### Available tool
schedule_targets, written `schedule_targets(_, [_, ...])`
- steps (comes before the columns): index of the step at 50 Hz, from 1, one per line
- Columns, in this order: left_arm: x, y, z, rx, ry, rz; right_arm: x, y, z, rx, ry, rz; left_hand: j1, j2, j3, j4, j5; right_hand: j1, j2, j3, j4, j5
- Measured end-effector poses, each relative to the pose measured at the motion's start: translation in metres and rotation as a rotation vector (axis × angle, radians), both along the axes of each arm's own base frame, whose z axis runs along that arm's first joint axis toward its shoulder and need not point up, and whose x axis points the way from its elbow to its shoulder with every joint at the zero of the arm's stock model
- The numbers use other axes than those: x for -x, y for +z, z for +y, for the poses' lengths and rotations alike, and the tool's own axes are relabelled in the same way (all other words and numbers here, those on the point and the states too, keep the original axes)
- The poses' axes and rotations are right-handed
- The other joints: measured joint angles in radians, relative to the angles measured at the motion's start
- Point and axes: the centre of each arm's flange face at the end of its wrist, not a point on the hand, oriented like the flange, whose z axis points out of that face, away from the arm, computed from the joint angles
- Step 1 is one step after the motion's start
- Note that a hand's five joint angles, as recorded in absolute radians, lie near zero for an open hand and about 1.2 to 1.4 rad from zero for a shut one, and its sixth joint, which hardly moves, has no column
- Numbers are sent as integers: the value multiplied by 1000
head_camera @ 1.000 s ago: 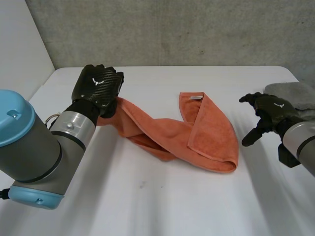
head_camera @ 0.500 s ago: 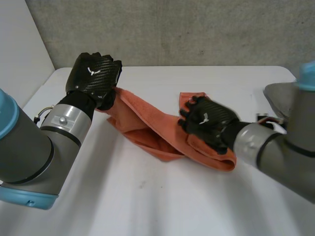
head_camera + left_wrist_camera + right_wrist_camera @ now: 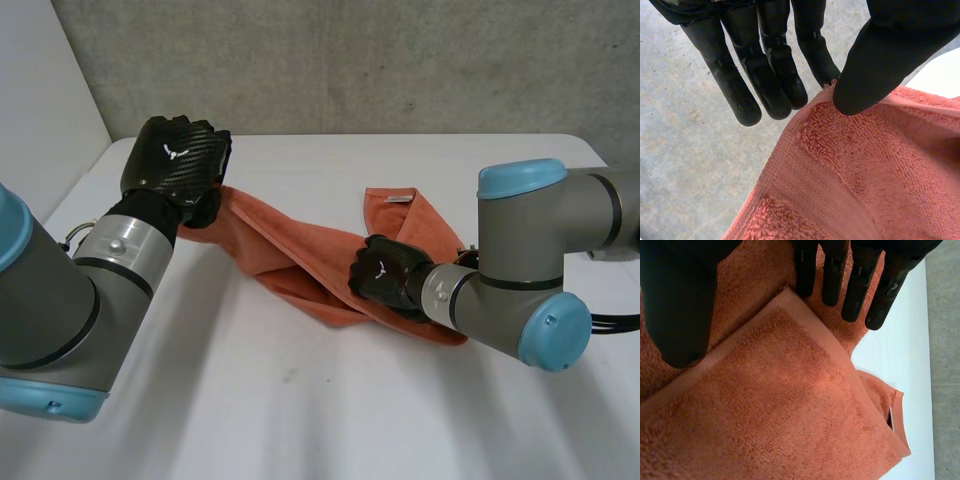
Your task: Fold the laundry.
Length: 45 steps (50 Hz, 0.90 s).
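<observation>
An orange towel (image 3: 290,250) lies twisted across the white table (image 3: 300,410). My left hand (image 3: 175,165) is raised at its far left end. In the left wrist view the thumb (image 3: 890,55) pinches the towel's hem (image 3: 810,130) against the fingers (image 3: 765,75), and the cloth (image 3: 865,175) hangs from them. My right hand (image 3: 385,275) is low over the towel's middle, where the folded right part begins. In the right wrist view its fingers (image 3: 855,285) and thumb (image 3: 680,305) stand apart above a hemmed edge of the towel (image 3: 780,405), open.
My right arm (image 3: 530,260) reaches in across the table's right side, over part of the towel. A white label (image 3: 398,200) sits on the towel's far corner and is also seen as the label (image 3: 891,418) beyond my fingertips. A concrete wall (image 3: 400,60) backs the table.
My right hand swung in from the table's right side and came down over the towel's middle. My left hand kept the held end of the towel nearly in place.
</observation>
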Motion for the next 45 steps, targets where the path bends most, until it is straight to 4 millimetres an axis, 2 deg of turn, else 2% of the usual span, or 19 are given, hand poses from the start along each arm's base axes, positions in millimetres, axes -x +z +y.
schedule_targets(11, [-4,-1,-5,-2,14,0,-1,-14,-8,40,11,55,0,0,0,0,0,162,283,268,266,249])
schedule_targets(12, [-4,-1,-5,-2,17,-1,0,-14,-10,48,9,64,0,0,0,0,0,277,446,435,443,421])
schedule_targets(16, [-6,-1,-8,-2,25,-1,1,-14,-15,77,1,83,0,0,0,0,0,581,755,750,755,735])
schedule_targets(23, [-11,1,-13,5,44,0,10,-4,-32,132,-51,93,0,0,0,0,0,617,767,780,791,781])
schedule_targets(25, [-14,5,-16,15,57,4,24,16,-50,178,-116,75,0,1,0,0,0,652,779,780,791,782])
schedule_targets(27, [-16,9,-17,25,63,9,31,32,-58,204,-158,52,0,1,0,0,0,652,779,780,791,782])
schedule_targets(28, [-16,9,-17,25,63,9,31,32,-58,204,-158,52,0,1,0,0,0,652,779,780,791,782])
schedule_targets(29, [-19,16,-17,45,71,19,43,56,-67,233,-224,6,0,1,0,0,0,652,779,780,791,782])
schedule_targets(30, [-20,18,-17,50,73,21,46,62,-69,238,-242,-8,0,1,0,0,0,652,779,780,792,782])
schedule_targets(33, [-26,35,-15,91,86,40,67,96,-76,245,-363,-95,0,1,0,0,0,652,779,780,792,782])
schedule_targets(35, [-29,44,-13,110,92,49,78,111,-75,232,-424,-131,0,1,0,0,0,652,779,780,792,782])
schedule_targets(36, [-32,52,-10,124,97,56,89,120,-74,210,-476,-152,0,1,0,0,0,652,779,780,792,782])
schedule_targets(39, [-36,63,-4,136,101,62,108,130,-65,146,-554,-159,0,1,0,0,0,652,779,780,792,782])
schedule_targets(40, [-38,69,-1,136,103,62,119,134,-55,88,-595,-144,0,1,0,0,0,652,779,780,792,782])
schedule_targets(45, [-43,80,13,105,103,47,137,143,-20,-68,-644,-87,0,1,0,0,0,652,779,780,792,782])
